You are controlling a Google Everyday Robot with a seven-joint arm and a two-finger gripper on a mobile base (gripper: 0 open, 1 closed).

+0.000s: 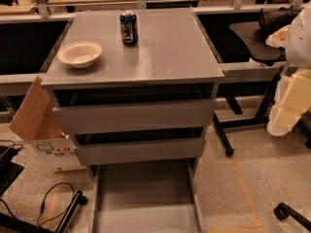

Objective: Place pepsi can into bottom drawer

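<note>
The pepsi can (128,28), dark blue with a silver top, stands upright at the back middle of the grey cabinet top (165,52). The bottom drawer (146,193) is pulled out towards me at the foot of the cabinet; its flat grey floor is bare. My gripper (287,106) shows as pale cream shapes at the right edge of the view, well to the right of the cabinet and away from the can, at about the height of the cabinet top's front edge. It holds nothing that I can see.
A cream-white bowl (80,54) sits at the front left of the cabinet top. The two upper drawers (136,115) stand slightly out. A cardboard box (34,115) leans at the left. Cables (53,203) lie on the floor; a black stand leg (223,137) and caster (282,210) are at the right.
</note>
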